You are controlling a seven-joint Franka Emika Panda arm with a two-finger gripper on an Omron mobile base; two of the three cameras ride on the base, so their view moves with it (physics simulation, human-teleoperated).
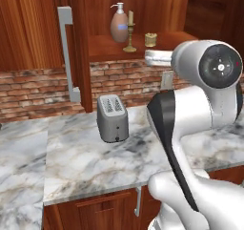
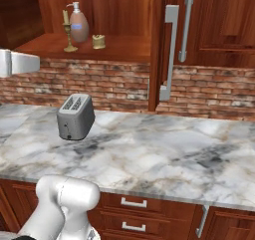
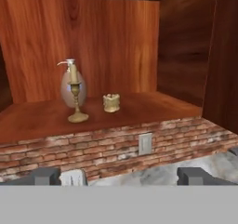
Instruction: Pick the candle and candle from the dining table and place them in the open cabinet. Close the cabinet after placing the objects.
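Jaws: released, wide apart, nothing between them — gripper (image 3: 119, 175) sits low in the hand view, facing the cabinet opening.
Brass candlestick (image 3: 76, 97): upright on the cabinet shelf (image 3: 139, 108), ahead of the jaws and left of centre.
Tan candle (image 3: 111, 102): on the same shelf, just right of the candlestick, apart from it.
Soap dispenser (image 3: 69, 81): behind the candlestick, near the back wall.
Cabinet door (image 1: 76, 43): swung open, long silver bar handle (image 1: 66, 52).
Open room: bare shelf right of the tan candle.
Materials: reddish wood cabinet, brick backsplash, veined marble counter (image 1: 86, 162) carrying a grey toaster (image 1: 112, 118).
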